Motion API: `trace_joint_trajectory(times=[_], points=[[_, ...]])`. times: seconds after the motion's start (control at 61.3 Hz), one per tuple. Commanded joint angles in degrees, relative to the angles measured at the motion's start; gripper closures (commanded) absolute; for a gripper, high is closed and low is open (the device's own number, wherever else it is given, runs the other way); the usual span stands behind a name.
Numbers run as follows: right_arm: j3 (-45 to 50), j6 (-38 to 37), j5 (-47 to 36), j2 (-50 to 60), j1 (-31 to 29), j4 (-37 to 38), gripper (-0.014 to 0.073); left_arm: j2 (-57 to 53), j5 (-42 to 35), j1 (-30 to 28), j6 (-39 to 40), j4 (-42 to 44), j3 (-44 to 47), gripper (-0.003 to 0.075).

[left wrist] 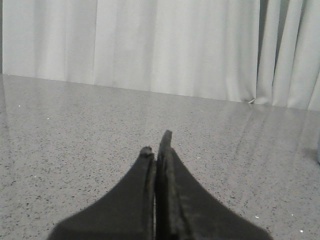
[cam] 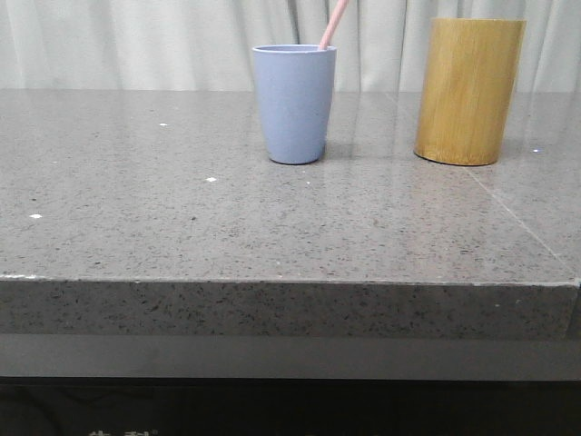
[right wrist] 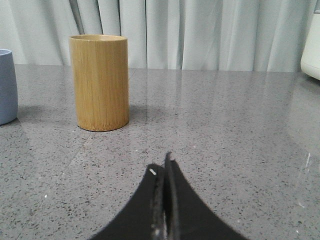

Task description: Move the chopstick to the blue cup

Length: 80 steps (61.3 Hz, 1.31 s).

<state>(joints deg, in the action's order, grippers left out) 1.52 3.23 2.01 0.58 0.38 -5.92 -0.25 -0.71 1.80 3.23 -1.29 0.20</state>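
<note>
The light-blue cup (cam: 293,104) stands upright on the grey stone table, back centre in the front view. A pale pink chopstick (cam: 334,24) leans out of its mouth, tilted up to the right and cut off by the frame's top. The cup's edge (right wrist: 6,86) also shows in the right wrist view. My left gripper (left wrist: 156,145) is shut with nothing between its dark fingers, low over bare table. My right gripper (right wrist: 162,164) is shut and empty too, well short of the bamboo cylinder.
A taller yellow-brown bamboo cylinder (cam: 468,91) stands to the right of the blue cup, also seen from the right wrist (right wrist: 99,82). White curtains hang behind the table. A white object's edge (right wrist: 311,42) sits at the far right. The table's front edge (cam: 290,282) runs across.
</note>
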Motion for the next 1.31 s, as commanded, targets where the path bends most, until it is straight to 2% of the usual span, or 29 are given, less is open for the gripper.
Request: trace_joint_trajectory(times=[0.0,0.229,1.29], points=[[-0.2,0.4,-5.4,1.2,-0.4,0.7,0.0711,-1.3,-4.5,0.0,0.3,0.1,0.6,0.0739],[-0.2,0.4,-7.7,1.2,-0.4,0.7,0.0711,-1.3,-4.5,0.0,0.3,0.1,0.6,0.0739],[-0.2,0.4,-7.7,1.2,-0.4,0.5,0.0711,-1.3,-4.5,0.0,0.3,0.1,0.6,0.0739]])
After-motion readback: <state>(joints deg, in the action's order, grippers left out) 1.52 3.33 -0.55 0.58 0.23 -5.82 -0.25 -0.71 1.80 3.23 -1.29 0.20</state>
